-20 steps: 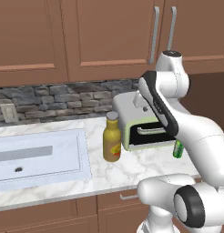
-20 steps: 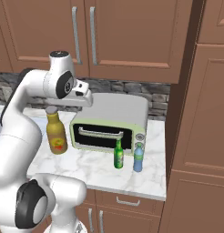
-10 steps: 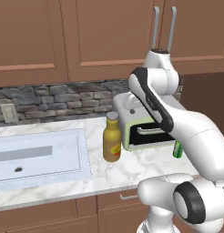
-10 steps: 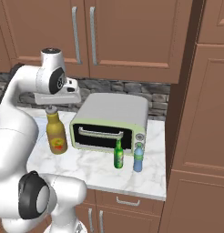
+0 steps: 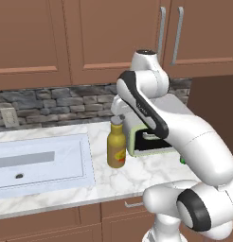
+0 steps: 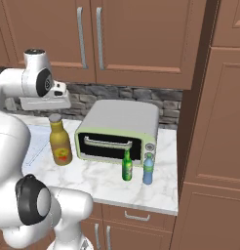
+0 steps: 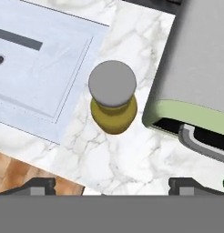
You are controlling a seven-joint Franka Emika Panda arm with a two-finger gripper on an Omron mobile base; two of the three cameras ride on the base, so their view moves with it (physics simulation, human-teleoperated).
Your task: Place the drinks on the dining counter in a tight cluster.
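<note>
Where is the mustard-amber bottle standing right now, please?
The mustard-amber bottle stands upright on the marble worktop, between the sink and the toaster oven, in all three views.

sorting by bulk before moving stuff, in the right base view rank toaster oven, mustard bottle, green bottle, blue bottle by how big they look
1. toaster oven
2. mustard bottle
3. green bottle and blue bottle: look about alike, so unranked.
</note>
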